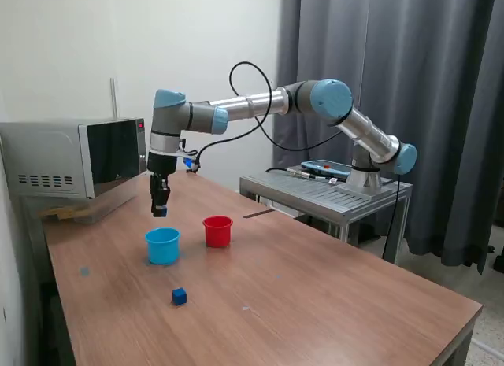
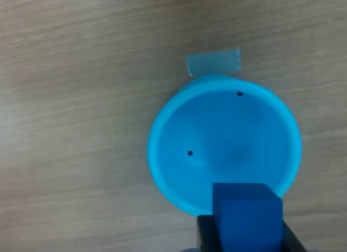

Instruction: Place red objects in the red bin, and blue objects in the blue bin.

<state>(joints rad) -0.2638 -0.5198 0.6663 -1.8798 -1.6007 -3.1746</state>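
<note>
My gripper (image 1: 160,209) hangs above the light blue cup (image 1: 163,245), slightly behind it, and is shut on a dark blue cube (image 2: 246,214). In the wrist view the cube sits between the dark fingers (image 2: 206,237) over the near rim of the blue cup (image 2: 217,138), whose inside shows no cube. The red cup (image 1: 217,231) stands just to the exterior view's right of the blue cup. A second dark blue cube (image 1: 179,296) lies on the table in front of the blue cup. No red cubes show; the red cup's inside is hidden.
A microwave (image 1: 71,157) stands at the table's back on the exterior view's left. A grey metal side table (image 1: 331,189) carries the arm's base on the right. A small tape strip (image 2: 213,62) lies beside the blue cup. Dark curtain behind.
</note>
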